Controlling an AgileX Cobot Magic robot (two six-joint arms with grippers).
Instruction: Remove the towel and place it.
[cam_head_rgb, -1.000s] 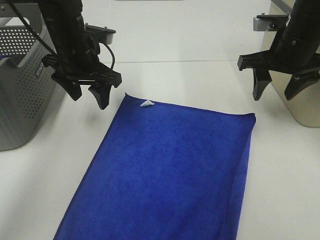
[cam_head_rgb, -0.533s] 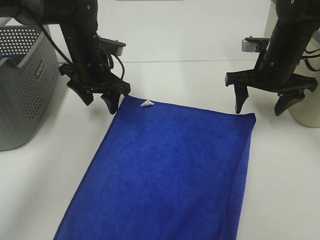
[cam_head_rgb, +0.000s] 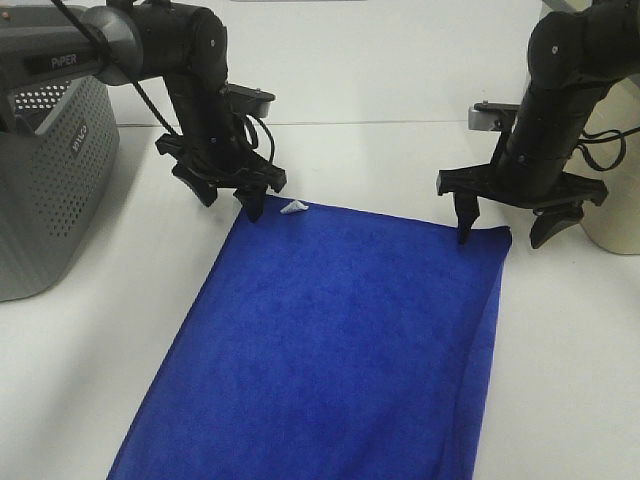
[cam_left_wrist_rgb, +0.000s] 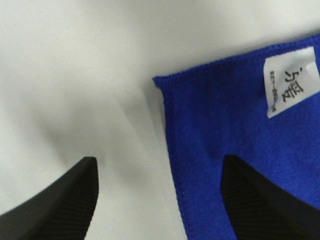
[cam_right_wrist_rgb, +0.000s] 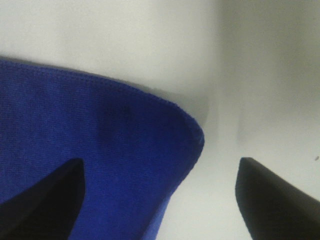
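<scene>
Both arms have dropped and swung in since a moment ago. The towel (cam_head_rgb: 330, 340) hasn't shifted and lies flat on the white counter (cam_head_rgb: 380, 80). The left gripper (cam_head_rgb: 232, 200) has its fingers (cam_left_wrist_rgb: 60, 200) apart astride the towel's far left corner, one over cloth, one over bare counter, just beside the white tag (cam_head_rgb: 293, 207). The right gripper (cam_head_rgb: 500, 232), spread wider than before, straddles the far right corner. Bare counter lies beyond the far hem. A grey basket (cam_head_rgb: 50, 200) stands at the left edge, apart from the towel. The left arm (cam_head_rgb: 150, 50) reads "PIPER"; the tag's print is in Chinese characters.
</scene>
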